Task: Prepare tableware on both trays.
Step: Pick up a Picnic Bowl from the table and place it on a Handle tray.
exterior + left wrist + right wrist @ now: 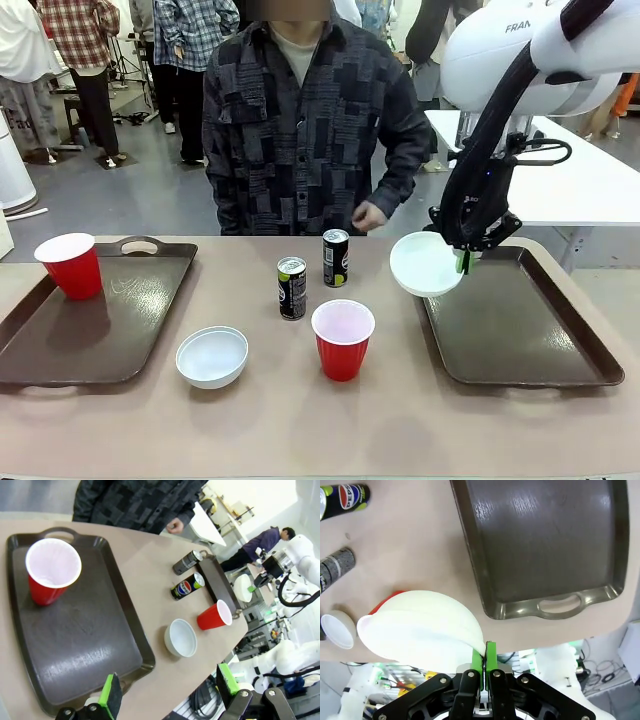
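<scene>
— Front view, largest first?
— Left tray [100, 340], carrying one red cup [70, 265]; right tray [520, 330].
— Pincers?
— Right gripper [463, 262] clamped on a tilted white bowl [425, 265] over the right tray's left rim. Left gripper [167, 687] spread apart, holding nothing, above the left tray's handle end.
— Between trays?
— Second bowl [212, 356], second cup [342, 338], near can [291, 287], far can [335, 257], both upright.

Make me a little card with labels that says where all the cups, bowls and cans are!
Left tray: one red cup stands on it
Right tray: held bowl hangs tilted over its inner edge
Right gripper: shut on the held bowl's rim
Left gripper: open, holding nothing
Between the trays: second bowl, second red cup, near can, far can, all upright
</scene>
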Controlling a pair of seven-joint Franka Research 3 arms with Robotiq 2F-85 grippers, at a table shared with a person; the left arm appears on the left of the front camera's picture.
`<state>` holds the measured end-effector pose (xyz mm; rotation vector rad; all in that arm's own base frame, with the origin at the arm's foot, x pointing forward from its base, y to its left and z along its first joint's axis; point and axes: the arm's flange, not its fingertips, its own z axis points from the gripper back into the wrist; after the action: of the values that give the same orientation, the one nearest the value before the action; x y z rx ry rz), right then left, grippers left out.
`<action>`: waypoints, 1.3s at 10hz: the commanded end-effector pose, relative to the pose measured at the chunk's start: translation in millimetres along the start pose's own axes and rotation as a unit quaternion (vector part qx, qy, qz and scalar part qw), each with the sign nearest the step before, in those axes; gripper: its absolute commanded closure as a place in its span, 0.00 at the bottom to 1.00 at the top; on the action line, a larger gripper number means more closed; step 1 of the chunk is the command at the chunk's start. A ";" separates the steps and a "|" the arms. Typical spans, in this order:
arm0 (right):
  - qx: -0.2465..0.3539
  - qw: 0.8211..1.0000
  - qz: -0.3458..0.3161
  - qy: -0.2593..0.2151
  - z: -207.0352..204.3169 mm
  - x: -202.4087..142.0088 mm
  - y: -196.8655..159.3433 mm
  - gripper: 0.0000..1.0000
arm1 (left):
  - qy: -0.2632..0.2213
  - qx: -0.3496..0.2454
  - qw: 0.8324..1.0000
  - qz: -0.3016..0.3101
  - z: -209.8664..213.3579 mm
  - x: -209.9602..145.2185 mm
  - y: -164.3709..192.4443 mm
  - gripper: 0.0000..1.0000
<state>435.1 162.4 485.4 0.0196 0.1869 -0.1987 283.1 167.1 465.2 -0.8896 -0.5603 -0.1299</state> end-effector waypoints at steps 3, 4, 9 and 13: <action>0.006 0.998 0.042 0.037 -5.4 9.3 -40.0 0.96 | -0.007 -0.007 1.000 -0.004 1.2 0.2 0.1 0.00; 0.018 0.997 0.050 0.051 -8.0 14.1 -69.5 0.96 | -0.007 -0.007 1.000 -0.004 1.2 0.2 0.1 0.00; 0.052 0.996 0.019 0.075 -25.8 38.8 -195.7 0.96 | -0.007 -0.007 1.000 -0.004 1.2 0.2 0.1 0.00; 0.051 0.996 0.027 0.073 -22.7 37.9 -190.1 0.96 | -0.007 -0.007 1.000 -0.004 1.2 0.2 0.1 0.00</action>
<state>430.6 -17.5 456.5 0.1315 0.3227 -0.1314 283.2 167.0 465.4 -0.8892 -0.5599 -0.1304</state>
